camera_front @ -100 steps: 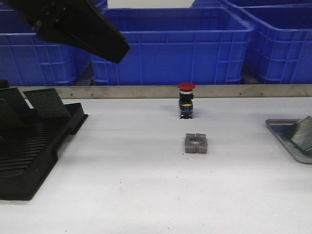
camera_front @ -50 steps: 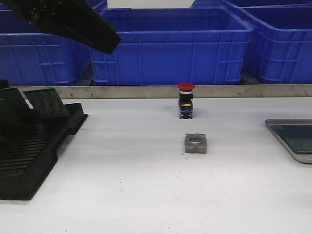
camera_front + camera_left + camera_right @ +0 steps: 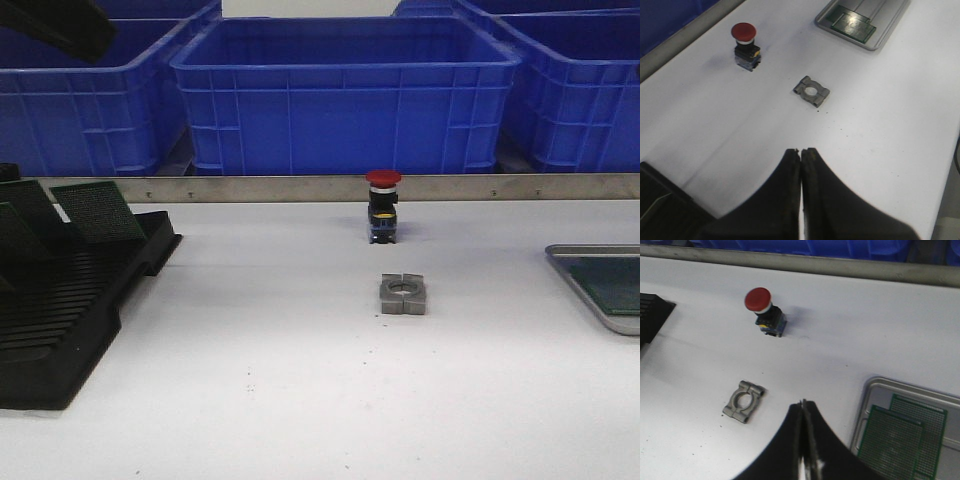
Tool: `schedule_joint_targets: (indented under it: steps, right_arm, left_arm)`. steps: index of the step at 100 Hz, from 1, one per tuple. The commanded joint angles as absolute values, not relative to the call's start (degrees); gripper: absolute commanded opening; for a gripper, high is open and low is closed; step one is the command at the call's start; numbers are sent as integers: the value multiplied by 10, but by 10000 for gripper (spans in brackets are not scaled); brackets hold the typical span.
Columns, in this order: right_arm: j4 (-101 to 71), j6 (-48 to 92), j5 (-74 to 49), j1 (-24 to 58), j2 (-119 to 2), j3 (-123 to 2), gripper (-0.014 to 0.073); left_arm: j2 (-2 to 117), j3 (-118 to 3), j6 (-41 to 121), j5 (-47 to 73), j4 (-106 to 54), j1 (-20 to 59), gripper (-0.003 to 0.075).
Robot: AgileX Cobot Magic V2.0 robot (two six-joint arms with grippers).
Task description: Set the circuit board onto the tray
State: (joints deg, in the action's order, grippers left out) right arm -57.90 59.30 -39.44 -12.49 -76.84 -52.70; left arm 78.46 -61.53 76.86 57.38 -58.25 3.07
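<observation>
Settled flat in the tray [image 3: 875, 405] from its earlier tilt, circuit board [image 3: 890, 442] beside another, left end effector [image 3: 800, 152] and right end effector [image 3: 803, 404] both closed, empty, raised above the surface [image 3: 300, 380]; placement apparently done.

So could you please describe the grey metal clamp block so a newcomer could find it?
On the white table, find the red-capped button near the back rail. The clamp block lies just in front of it: a small grey metal piece with a round hole, lying alone mid-table.
</observation>
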Motion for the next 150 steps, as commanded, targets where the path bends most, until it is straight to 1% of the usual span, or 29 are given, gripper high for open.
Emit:
schedule_joint_targets:
  steps: [1, 21, 37, 50, 65, 71, 97, 116, 124, 134, 150]
  right_arm:
    - [-602, 597, -347, -92, -718, -520, -59]
    - [-605, 627, -225, 1, -648, -439, -59]
    - [-605, 639, -144, 55, -579, -382, -59]
    - [-605, 639, -99, 69, -506, -340, -59]
    - [-605, 639, -67, 69, -406, -288, -59]
    - [-605, 639, -59, 69, -374, -272, -59]
    - [-605, 639, -60, 69, -220, -191, -59]
    - [-605, 639, -124, 69, -130, -155, -59]
    - [-605, 640, -147, 69, -106, -145, -59]
    - [-605, 640, -146, 69, -88, -136, -59]
    - [-605, 640, -139, 69, -87, -135, -59]
  left_arm:
    - [748, -632, 746, 577, -616, 6, -17]
    - [685, -609, 716, 505, -616, -21, -17]
    - [610, -554, 687, 395, -616, -21, -17]
    - [541, -503, 687, 312, -623, -21, -17]
    - [459, -429, 687, 210, -680, -21, -17]
    - [433, -407, 687, 190, -688, -21, -17]
    - [298, -295, 687, 176, -699, -21, -17]
    - [199, -219, 687, 186, -726, -21, -17]
    - [163, -195, 687, 186, -726, -21, -17]
    - [126, -175, 688, 181, -726, -21, -17]
    - [110, -162, 688, 181, -727, -21, -17]
